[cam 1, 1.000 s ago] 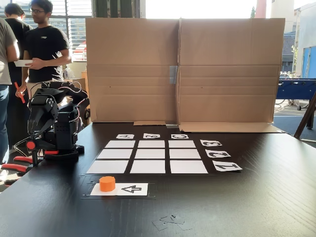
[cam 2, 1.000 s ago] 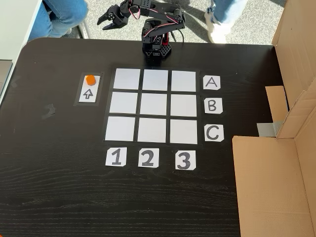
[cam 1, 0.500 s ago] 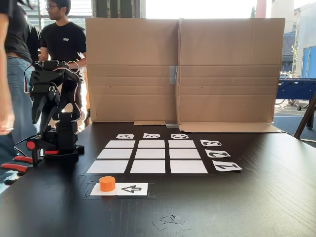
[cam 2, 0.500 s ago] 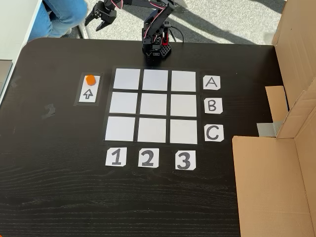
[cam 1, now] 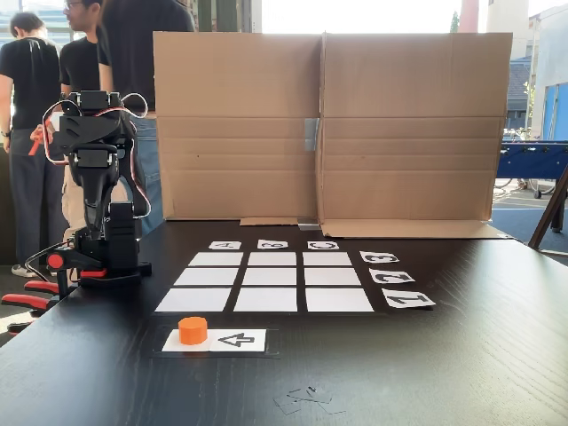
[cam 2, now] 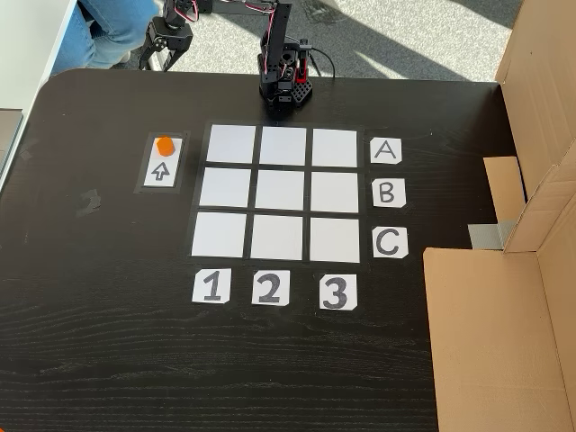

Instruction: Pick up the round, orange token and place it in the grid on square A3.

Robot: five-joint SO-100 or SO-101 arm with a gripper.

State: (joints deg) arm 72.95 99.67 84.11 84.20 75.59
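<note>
The token (cam 1: pixel 193 330) sits at lower left of a fixed view, standing flat on the left end of a white card (cam 1: pixel 232 340) printed with a black arrow; from above, in a fixed view, it (cam 2: pixel 164 144) rests on the upper end of that card (cam 2: pixel 162 170), at left of centre. The grid (cam 2: pixel 283 193) lies just beside the card, in the middle of the dark table (cam 2: pixel 108 342), with letter labels along its right side and number labels below it. Square A3 (cam 2: pixel 335 147) is the upper right cell there, bare and next to the A label (cam 2: pixel 385 151). The arm's base (cam 2: pixel 286 90) stands at the table's top edge. The claw (cam 2: pixel 158 61) hangs near the upper left of the frame, beyond the table edge, well apart from the token; its fingers look spread and hold nothing. A cardboard screen (cam 1: pixel 328 124) stands across the back of the table.
</note>
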